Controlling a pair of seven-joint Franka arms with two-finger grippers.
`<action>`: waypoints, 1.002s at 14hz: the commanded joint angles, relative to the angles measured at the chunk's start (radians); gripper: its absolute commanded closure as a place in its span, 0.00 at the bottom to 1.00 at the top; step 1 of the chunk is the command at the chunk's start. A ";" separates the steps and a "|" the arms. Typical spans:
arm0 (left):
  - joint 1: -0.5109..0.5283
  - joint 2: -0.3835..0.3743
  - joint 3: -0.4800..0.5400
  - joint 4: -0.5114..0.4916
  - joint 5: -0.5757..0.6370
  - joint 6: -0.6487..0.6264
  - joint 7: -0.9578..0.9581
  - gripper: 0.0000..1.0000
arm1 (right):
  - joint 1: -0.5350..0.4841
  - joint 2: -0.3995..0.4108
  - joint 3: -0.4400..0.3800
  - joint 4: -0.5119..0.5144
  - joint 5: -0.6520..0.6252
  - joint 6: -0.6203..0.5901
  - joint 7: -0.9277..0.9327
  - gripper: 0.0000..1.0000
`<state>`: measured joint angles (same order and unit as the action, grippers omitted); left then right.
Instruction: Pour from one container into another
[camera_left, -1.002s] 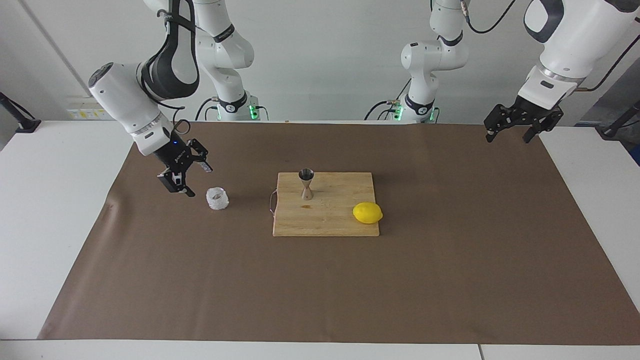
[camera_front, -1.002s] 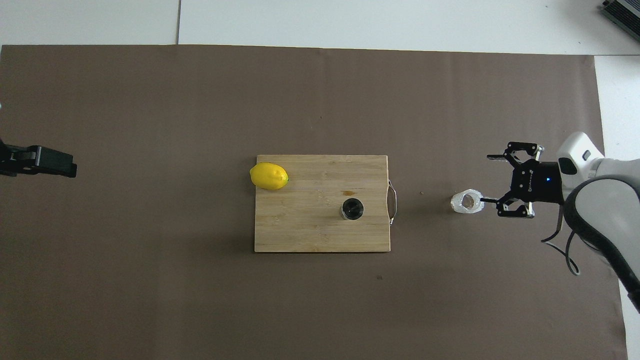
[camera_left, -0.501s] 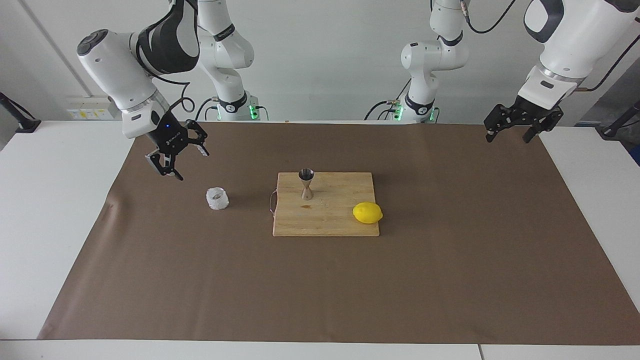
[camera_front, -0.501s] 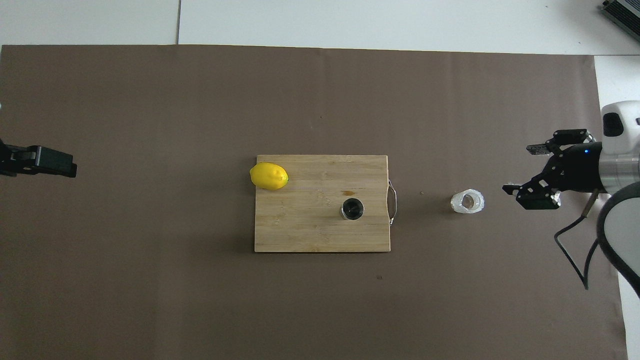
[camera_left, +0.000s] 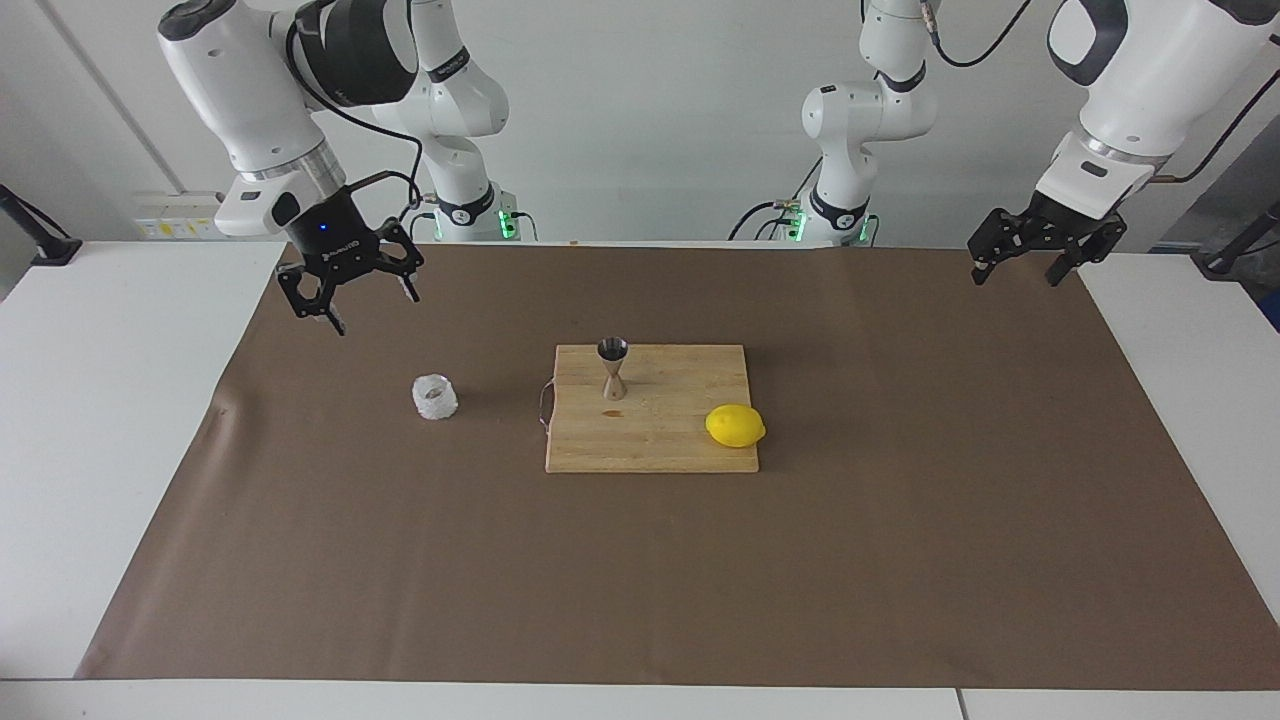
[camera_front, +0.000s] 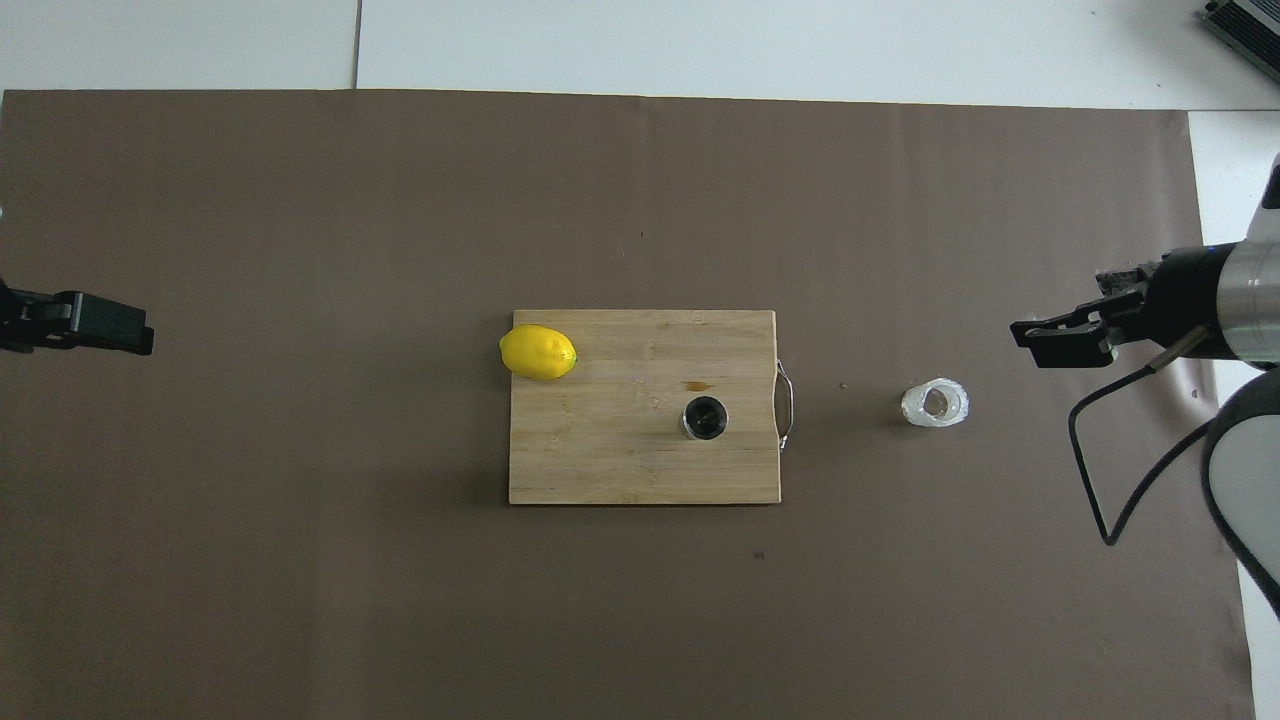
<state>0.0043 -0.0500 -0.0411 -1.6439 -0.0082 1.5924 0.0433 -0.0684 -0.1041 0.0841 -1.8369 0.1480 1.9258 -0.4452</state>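
Observation:
The clear bumpy glass cup (camera_left: 435, 397) stands upright on the brown mat, toward the right arm's end of the table; it also shows in the overhead view (camera_front: 935, 404). The steel hourglass jigger (camera_left: 613, 368) stands upright on the wooden cutting board (camera_left: 650, 445), seen from above as a dark round mouth (camera_front: 705, 417). My right gripper (camera_left: 372, 308) is open and empty, raised over the mat and apart from the cup, near the mat's edge at the right arm's end (camera_front: 1075, 310). My left gripper (camera_left: 1015, 278) is open and empty and waits high over the mat's edge at the left arm's end (camera_front: 110, 335).
A yellow lemon (camera_left: 735, 426) lies on the board's corner toward the left arm's end (camera_front: 538, 352). The board (camera_front: 620, 460) has a metal handle (camera_front: 787, 405) on the side facing the cup. White table surrounds the brown mat (camera_left: 640, 580).
My right gripper has risen from beside the glass cup. The cup, jigger and left arm have not moved.

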 joint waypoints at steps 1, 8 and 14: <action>-0.007 -0.013 0.009 -0.011 -0.007 -0.011 0.004 0.00 | 0.022 0.063 0.011 0.116 -0.100 -0.062 0.198 0.00; -0.007 -0.013 0.009 -0.011 -0.007 -0.011 0.004 0.00 | 0.044 0.119 0.011 0.251 -0.148 -0.175 0.624 0.00; -0.007 -0.011 0.009 -0.011 -0.006 -0.011 0.004 0.00 | 0.068 0.109 0.013 0.260 -0.206 -0.307 0.634 0.00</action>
<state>0.0043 -0.0500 -0.0411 -1.6439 -0.0082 1.5924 0.0433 0.0080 -0.0021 0.0849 -1.6002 -0.0415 1.6727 0.1653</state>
